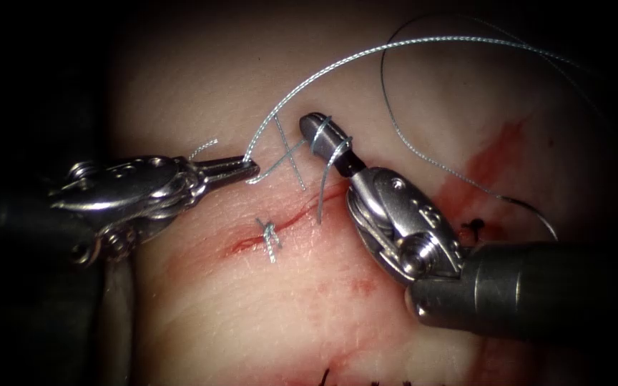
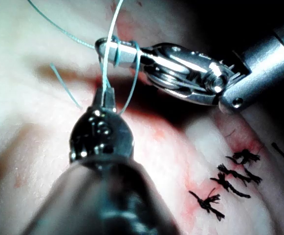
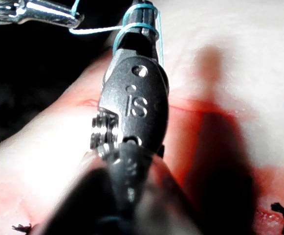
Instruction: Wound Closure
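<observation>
In the endoscope view, the left tool [image 1: 241, 170] lay to the left of the cut [image 1: 302, 211], its jaws clenched on the thread [image 1: 337, 57] near their tips. The right tool [image 1: 323, 132] reached in from the right with its jaws pressed together; thread was wound around them in loops, and nothing was visibly gripped between them. A tied stitch [image 1: 269, 238] with short cut ends sat on the cut in the tissue [image 1: 252, 314], beside red fluid [image 1: 495, 154]. The needle could not be made out. In the left wrist view, the left tool [image 2: 106, 94] clamped the thread [image 2: 113, 29] just below the right tool [image 2: 113, 51], around whose jaws the thread loops lay. In the right wrist view, the thread [image 3: 95, 30] ran taut from the left tool [image 3: 73, 19] to the wraps on the right tool [image 3: 142, 17]. The thread appeared light, limp and thin; it would likely slip or fray if pinched loosely, so a firm hold well inside the jaws, away from the knot, was judged best.
</observation>
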`<state>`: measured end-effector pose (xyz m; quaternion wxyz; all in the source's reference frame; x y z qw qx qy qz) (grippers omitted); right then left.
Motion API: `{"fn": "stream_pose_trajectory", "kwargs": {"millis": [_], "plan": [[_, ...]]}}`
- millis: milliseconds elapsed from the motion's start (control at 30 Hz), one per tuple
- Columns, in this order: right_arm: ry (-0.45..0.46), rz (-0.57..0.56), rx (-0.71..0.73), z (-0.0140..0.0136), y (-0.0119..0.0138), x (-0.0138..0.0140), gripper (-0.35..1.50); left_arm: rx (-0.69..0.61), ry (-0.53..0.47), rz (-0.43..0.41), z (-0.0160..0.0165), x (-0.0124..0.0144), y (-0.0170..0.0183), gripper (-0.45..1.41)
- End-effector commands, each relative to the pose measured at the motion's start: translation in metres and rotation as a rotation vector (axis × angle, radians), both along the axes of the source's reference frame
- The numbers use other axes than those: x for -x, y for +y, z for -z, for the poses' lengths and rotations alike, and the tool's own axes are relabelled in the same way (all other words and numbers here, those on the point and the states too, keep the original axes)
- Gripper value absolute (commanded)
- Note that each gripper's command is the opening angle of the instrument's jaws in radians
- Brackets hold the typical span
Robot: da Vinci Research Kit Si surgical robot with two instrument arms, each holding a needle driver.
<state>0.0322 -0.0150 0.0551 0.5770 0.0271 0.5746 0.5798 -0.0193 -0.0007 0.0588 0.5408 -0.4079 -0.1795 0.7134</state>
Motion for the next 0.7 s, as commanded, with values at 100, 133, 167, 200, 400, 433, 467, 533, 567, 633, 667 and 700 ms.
{"fn": "stream_pose_trajectory", "kwargs": {"millis": [100, 133, 167, 200, 400, 433, 467, 533, 567, 633, 667, 700], "plan": [[-0.015, 0.007, -0.036, -0.0001, 0.0005, -0.0009, -0.35, -0.005, -0.018, -0.029, -0.0005, 0.0013, -0.0006, -0.45], [-0.014, 0.008, -0.037, -0.0001, 0.0005, -0.001, -0.35, -0.003, -0.02, -0.036, -0.0004, 0.0015, -0.0008, -0.45], [-0.013, 0.011, -0.037, 0.0, 0.0005, -0.0011, -0.35, 0.009, -0.017, -0.048, -0.0004, 0.0018, -0.0009, -0.45], [-0.013, 0.006, -0.043, 0.0, 0.0005, -0.0012, -0.35, 0.018, -0.02, -0.066, -0.0003, 0.0023, -0.0011, -0.45], [-0.033, 0.015, -0.075, 0.0002, 0.0003, -0.0019, -0.35, 0.086, 0.025, -0.161, -0.0004, 0.0037, -0.0017, -0.45], [-0.039, 0.024, -0.083, 0.0002, 0.0003, -0.002, -0.35, 0.092, 0.032, -0.171, -0.0005, 0.0038, -0.0017, -0.45], [-0.044, 0.04, -0.092, 0.0002, 0.0002, -0.0021, -0.35, 0.098, 0.039, -0.181, -0.0005, 0.0038, -0.0017, -0.45], [-0.073, 0.069, -0.125, 0.0002, 0.0001, -0.002, -0.35, 0.105, 0.055, -0.205, -0.0006, 0.0037, -0.0017, -0.45], [-0.087, 0.078, -0.137, 0.0003, 0.0, -0.002, -0.35, 0.106, 0.06, -0.212, -0.0006, 0.0037, -0.0016, -0.45], [-0.115, 0.105, -0.163, 0.0001, -0.0006, -0.0018, -0.35, 0.11, 0.06, -0.217, -0.0006, 0.0037, -0.0016, -0.45], [-0.125, 0.121, -0.166, 0.0, -0.0009, -0.0017, -0.35, 0.114, 0.061, -0.221, -0.0005, 0.0037, -0.0015, -0.45], [-0.137, 0.143, -0.165, -0.0001, -0.0012, -0.0016, -0.35, 0.118, 0.061, -0.225, -0.0005, 0.0037, -0.0015, -0.45]]}}
